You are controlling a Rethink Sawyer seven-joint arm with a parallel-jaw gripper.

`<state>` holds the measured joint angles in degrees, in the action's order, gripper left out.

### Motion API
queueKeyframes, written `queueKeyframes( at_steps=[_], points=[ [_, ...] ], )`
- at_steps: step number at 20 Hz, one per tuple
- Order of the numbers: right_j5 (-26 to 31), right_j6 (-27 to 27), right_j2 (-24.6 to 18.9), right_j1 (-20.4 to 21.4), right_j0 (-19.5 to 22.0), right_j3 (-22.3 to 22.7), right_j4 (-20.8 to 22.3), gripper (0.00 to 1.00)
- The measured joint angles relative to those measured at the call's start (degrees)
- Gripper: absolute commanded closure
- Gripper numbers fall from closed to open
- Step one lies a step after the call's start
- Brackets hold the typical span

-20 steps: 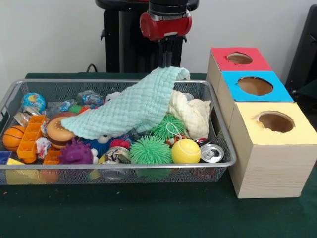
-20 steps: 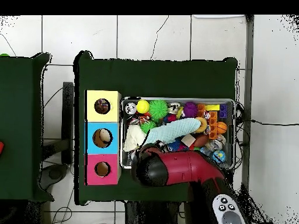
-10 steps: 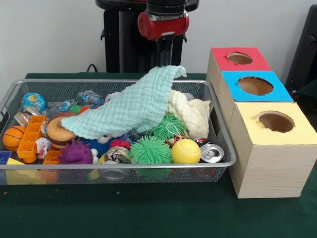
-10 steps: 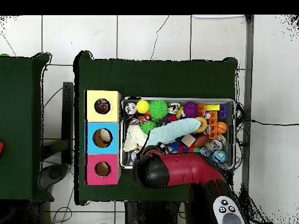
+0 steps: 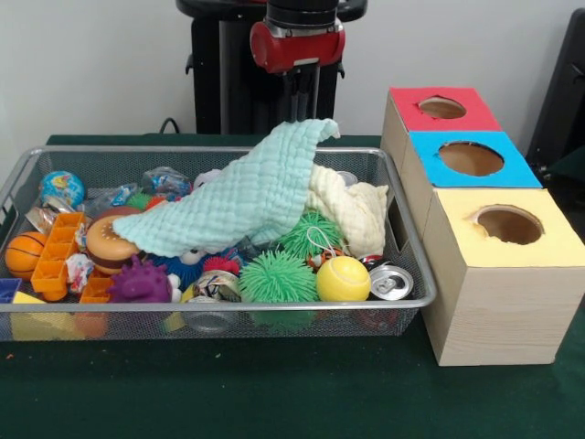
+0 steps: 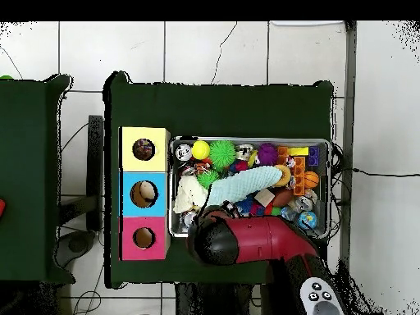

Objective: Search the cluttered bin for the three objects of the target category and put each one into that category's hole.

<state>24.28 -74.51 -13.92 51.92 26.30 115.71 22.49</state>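
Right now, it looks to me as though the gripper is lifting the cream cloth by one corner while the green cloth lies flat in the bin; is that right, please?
Not quite: the cloths are swapped. The front view shows the gripper lifting the green cloth by one corner, while the cream cloth lies crumpled in the bin beneath it.

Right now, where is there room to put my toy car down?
The green table is bare in front of the wire bin and the yellow box. The bin is packed: the hand lifts the mint cloth over balls and toys.
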Motion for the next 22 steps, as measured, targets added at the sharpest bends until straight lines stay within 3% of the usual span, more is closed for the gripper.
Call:
queueKeyframes(
  at_steps=[10,11,22],
  points=[
    [0.0,0.0,0.1,0.0,0.0,0.0,0.0,1.0],
    [0.0,0.0,0.1,0.0,0.0,0.0,0.0,0.0],
    [0.0,0.0,0.2,-0.8,-0.1,0.0,0.0,0.0]
  ],
)
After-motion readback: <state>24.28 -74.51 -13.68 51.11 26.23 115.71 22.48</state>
